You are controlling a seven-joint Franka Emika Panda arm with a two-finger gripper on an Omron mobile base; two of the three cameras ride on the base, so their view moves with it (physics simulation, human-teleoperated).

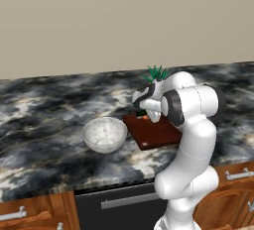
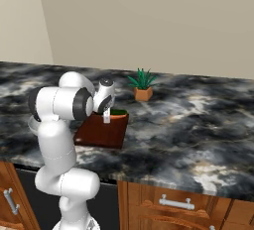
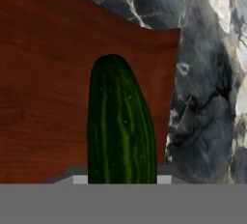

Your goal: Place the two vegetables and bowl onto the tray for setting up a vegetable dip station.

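A dark green cucumber (image 3: 120, 131) stands between my gripper (image 3: 121, 177) fingers, which press on both of its sides, so the gripper is shut on it. Cucumber and gripper (image 2: 106, 118) hang low over the far end of the reddish-brown tray (image 2: 101, 132), near its edge. By the cucumber (image 2: 119, 111), the small orange carrot (image 2: 120, 116) lies on the tray's far end. The translucent bowl (image 1: 104, 134) rests on the counter just left of the tray (image 1: 156, 134), apart from the gripper. My arm covers part of the tray.
A spiky green plant in an orange pot (image 2: 143, 87) stands on the dark marble counter (image 2: 198, 125) behind and to the right of the tray. Wooden drawers (image 2: 173, 204) run under the counter's front edge.
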